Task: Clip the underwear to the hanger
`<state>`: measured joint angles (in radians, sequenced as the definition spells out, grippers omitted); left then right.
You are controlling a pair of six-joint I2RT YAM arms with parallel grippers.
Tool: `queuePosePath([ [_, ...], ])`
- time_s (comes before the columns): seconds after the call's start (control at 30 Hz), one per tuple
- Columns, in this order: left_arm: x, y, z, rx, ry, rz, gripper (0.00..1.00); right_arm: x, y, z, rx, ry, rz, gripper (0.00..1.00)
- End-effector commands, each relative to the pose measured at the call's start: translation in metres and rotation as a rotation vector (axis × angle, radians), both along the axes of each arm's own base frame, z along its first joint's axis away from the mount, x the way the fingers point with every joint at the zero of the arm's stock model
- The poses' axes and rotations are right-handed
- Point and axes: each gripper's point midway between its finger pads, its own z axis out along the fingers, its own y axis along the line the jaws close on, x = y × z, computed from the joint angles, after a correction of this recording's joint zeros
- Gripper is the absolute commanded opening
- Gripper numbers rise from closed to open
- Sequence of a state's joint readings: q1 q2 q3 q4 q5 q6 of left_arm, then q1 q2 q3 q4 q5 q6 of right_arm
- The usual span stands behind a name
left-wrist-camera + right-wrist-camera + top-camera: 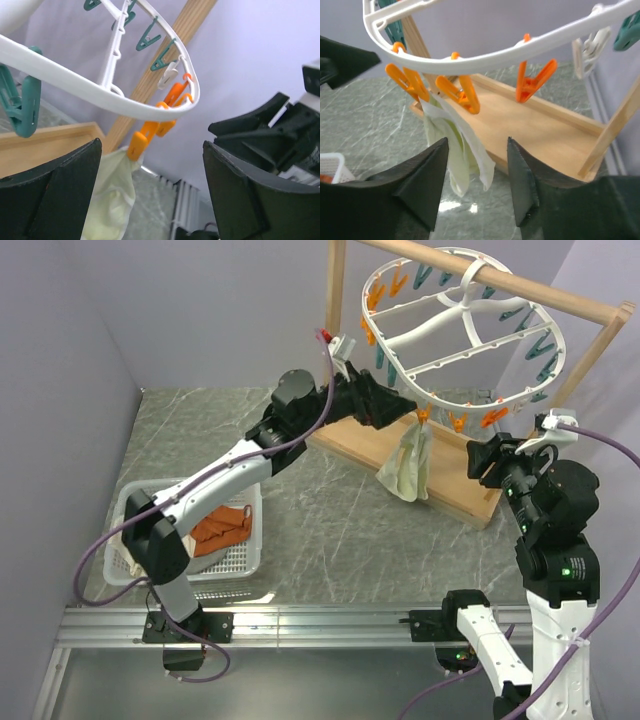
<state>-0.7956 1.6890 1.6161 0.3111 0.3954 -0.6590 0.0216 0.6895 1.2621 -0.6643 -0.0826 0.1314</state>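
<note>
The pale cream-yellow underwear (408,468) hangs bunched from one orange clothespin (423,417) on the near rim of the white oval hanger (400,365). My left gripper (402,406) is open and empty, just left of that clothespin and apart from the cloth. My right gripper (478,458) is open and empty, to the right of the underwear. In the left wrist view the underwear (112,195) hangs under the orange clothespin (137,143) between my fingers (55,195). In the right wrist view the underwear (452,145) dangles below the hanger rim (485,60), ahead of my gripper (477,175).
The hanger hangs from a wooden frame stand (455,480) with a flat base under the underwear. More orange (532,82) and teal (20,107) clothespins hang round the rim. A white basket (135,498) at the left holds an orange-rust cloth (222,525). Walls stand close at left and behind.
</note>
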Motion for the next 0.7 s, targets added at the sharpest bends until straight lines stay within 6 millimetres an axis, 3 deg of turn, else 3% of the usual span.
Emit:
queuePosePath([
  [0.0, -0.002, -0.012, 0.024, -0.103, 0.198, -0.074, 0.88, -0.001, -0.006, 0.037, -0.019, -0.107, -0.028, 0.59],
  [0.07, 0.003, -0.019, 0.023, -0.132, 0.266, -0.092, 0.87, 0.000, -0.006, 0.036, -0.024, -0.099, -0.027, 0.63],
  [0.17, 0.008, -0.025, 0.038, -0.176, 0.306, -0.112, 0.86, 0.000, -0.005, 0.035, -0.026, -0.097, -0.020, 0.65],
  [0.23, 0.015, -0.029, 0.033, -0.173, 0.362, -0.104, 0.80, 0.000, -0.005, 0.035, -0.031, -0.098, -0.019, 0.65],
  [0.27, 0.025, -0.027, 0.031, -0.194, 0.410, -0.101, 0.76, 0.000, -0.006, 0.036, -0.036, -0.102, -0.024, 0.65],
  [0.37, 0.044, -0.019, 0.024, -0.224, 0.482, -0.093, 0.53, -0.001, -0.008, 0.039, -0.050, -0.106, -0.030, 0.66],
  [0.4, 0.048, -0.016, 0.025, -0.233, 0.489, -0.090, 0.40, 0.000, -0.009, 0.038, -0.055, -0.103, -0.033, 0.66],
  [0.43, 0.050, -0.013, 0.025, -0.239, 0.490, -0.091, 0.35, 0.001, -0.009, 0.037, -0.056, -0.098, -0.034, 0.66],
  [0.5, 0.055, -0.004, 0.030, -0.253, 0.472, -0.084, 0.26, 0.002, -0.009, 0.036, -0.056, -0.091, -0.030, 0.66],
  [0.67, 0.058, 0.013, 0.042, -0.270, 0.438, -0.092, 0.20, 0.011, 0.003, 0.029, -0.053, -0.045, 0.041, 0.66],
])
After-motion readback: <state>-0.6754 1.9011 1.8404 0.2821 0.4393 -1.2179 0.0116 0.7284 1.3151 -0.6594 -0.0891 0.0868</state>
